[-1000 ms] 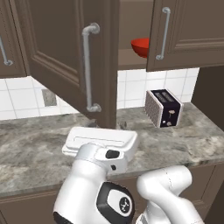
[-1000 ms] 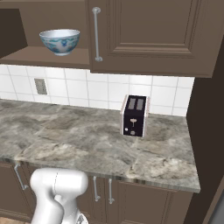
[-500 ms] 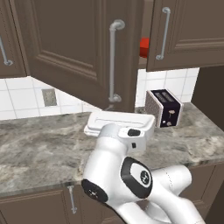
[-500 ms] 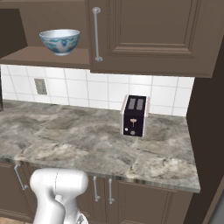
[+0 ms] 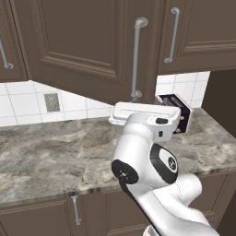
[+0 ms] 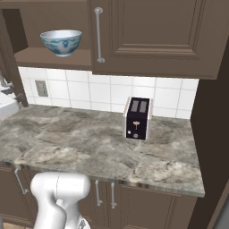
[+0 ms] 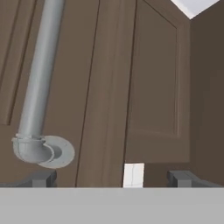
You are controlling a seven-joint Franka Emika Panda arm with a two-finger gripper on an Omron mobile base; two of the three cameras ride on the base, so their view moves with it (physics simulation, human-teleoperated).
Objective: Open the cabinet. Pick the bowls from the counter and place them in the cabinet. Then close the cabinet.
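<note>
Door (image 5: 87, 46) has swung further shut since a second ago, now covering the red bowl. Gripper (image 7: 113, 178) wide open, empty, at the door handle (image 7: 37, 87); patterned bowl (image 6: 61, 42) on the shelf (image 6: 49, 58)

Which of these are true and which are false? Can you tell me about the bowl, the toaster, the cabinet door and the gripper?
1. The blue-patterned bowl sits on the cabinet shelf. True.
2. The toaster lies on its side. False: it stands upright on the counter.
3. The gripper is open, close to the cabinet door. True.
4. The gripper squeezes the door handle. False: the handle is off to one side, not between the fingers.
</note>
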